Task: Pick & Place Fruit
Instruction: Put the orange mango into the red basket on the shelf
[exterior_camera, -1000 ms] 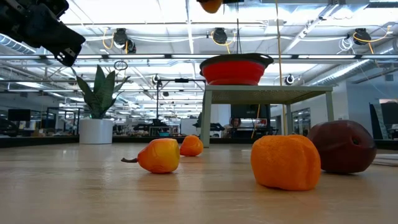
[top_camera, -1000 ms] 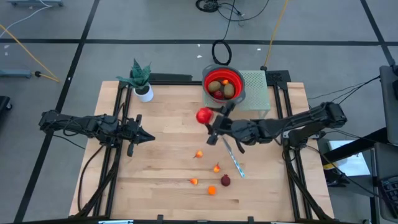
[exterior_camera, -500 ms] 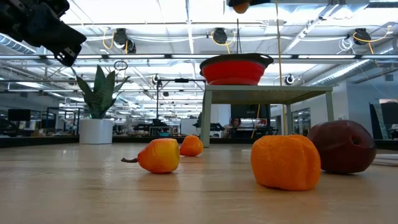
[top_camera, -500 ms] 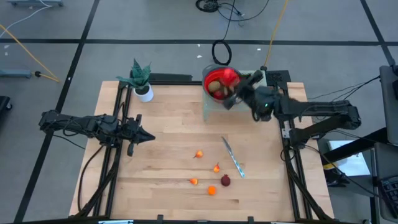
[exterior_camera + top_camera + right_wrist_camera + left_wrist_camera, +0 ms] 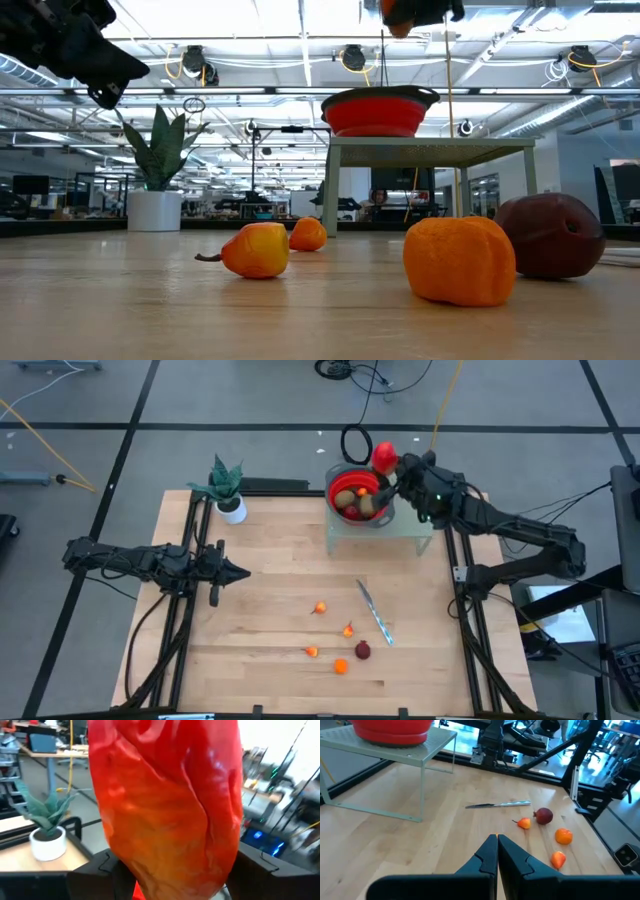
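The big red-orange fruit [image 5: 383, 456] is gripped by the right gripper [image 5: 390, 463], up in the air by the far rim of the red bowl [image 5: 372, 484] (which sits on a small stand [image 5: 425, 520] at the table's far edge). The left gripper [image 5: 240, 573] waits near the table's left edge, fingers pressed together and holding nothing.

I'm working in a robotics lab — an open industrial hall. My wooden table [image 5: 270, 610] sits in a black frame on grey floor tiles [image 5: 250, 400] with dark lines and loose cables [image 5: 355, 372]. Looking level across it, I see long rows of ceiling lights [image 5: 250, 20], pipes, and more benches [image 5: 60, 205] and monitors [image 5: 30, 185] far back — other workstations like mine.
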Available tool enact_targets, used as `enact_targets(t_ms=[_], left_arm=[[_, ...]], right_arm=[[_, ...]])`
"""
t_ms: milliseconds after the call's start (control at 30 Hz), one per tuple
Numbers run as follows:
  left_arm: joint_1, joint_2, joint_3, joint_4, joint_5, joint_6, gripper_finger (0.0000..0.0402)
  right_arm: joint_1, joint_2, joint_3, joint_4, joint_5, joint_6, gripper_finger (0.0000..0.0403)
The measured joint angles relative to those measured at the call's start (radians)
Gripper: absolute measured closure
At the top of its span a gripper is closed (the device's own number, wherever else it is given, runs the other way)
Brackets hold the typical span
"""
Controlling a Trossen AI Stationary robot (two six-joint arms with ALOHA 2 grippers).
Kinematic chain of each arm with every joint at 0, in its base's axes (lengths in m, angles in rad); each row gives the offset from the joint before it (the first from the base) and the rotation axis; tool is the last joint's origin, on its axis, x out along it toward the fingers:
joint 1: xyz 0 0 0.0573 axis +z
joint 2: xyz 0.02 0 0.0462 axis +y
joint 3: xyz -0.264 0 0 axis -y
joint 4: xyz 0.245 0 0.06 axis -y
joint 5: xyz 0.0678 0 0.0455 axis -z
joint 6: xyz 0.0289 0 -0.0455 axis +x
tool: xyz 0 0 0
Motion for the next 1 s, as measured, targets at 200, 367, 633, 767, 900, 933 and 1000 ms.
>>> enact_targets(t_ms=[200, 367, 633, 767, 900, 933, 1000], left_arm=[[0.0, 0.0, 0.0, 0.0, 0.0, 0.011, 0.0392], [0.0, 0.0, 0.0, -0.002, 0.001, 0.008, 0.0392], [0.0, 0.0, 0.0, -0.004, 0.001, 0.005, 0.0392], [0.0, 0.0, 0.0, 0.004, 0.001, 0.004, 0.0392], [0.0, 0.0, 0.0, 0.048, 0.002, 0.017, 0.0392], [0.0, 0.0, 0.0, 0.067, 0.006, 0.034, 0.0392], [0.0, 0.0, 0.0, 0.108, 0.037, 0.092, 0.0392]], right_arm=[[-0.099, 0.004, 0.0, -0.105, -0.175, 0.156, 0.017], [-0.161, 0.005, 0.0, -0.141, -0.32, 0.241, 0.0174], [-0.207, 0.029, 0.0, -0.15, -0.436, 0.306, 0.0172], [-0.22, 0.055, 0.0, -0.152, -0.472, 0.314, 0.0173], [-0.234, 0.083, 0.0, -0.154, -0.513, 0.316, 0.017], [-0.234, 0.091, 0.0, -0.152, -0.514, 0.317, 0.017], [-0.234, 0.104, 0.0, -0.152, -0.517, 0.317, 0.017]])
